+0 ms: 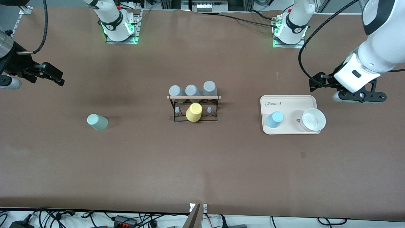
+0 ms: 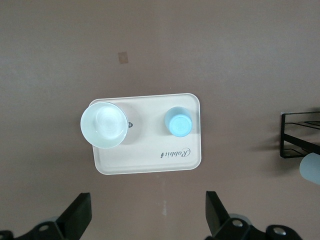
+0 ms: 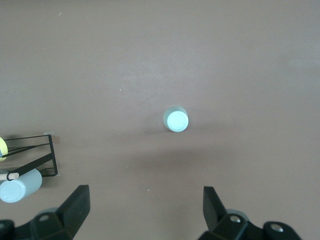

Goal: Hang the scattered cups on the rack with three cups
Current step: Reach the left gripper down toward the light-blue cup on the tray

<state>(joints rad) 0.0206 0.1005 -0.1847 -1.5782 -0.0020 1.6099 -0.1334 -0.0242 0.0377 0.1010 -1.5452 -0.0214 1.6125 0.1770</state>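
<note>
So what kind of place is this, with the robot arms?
Probably a robot lab: two arms bolted to a brown table, cables along its edge, and practice things like a cup rack and a cream tray.

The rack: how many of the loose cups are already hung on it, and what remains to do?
None yet. The rack carries only three grey cups and a yellow cup. The mint-green cup stands on the table toward the right arm's end; the light blue cup stands on the cream tray. The left end effector and right end effector are open, holding nothing. Both cups remain.
</note>
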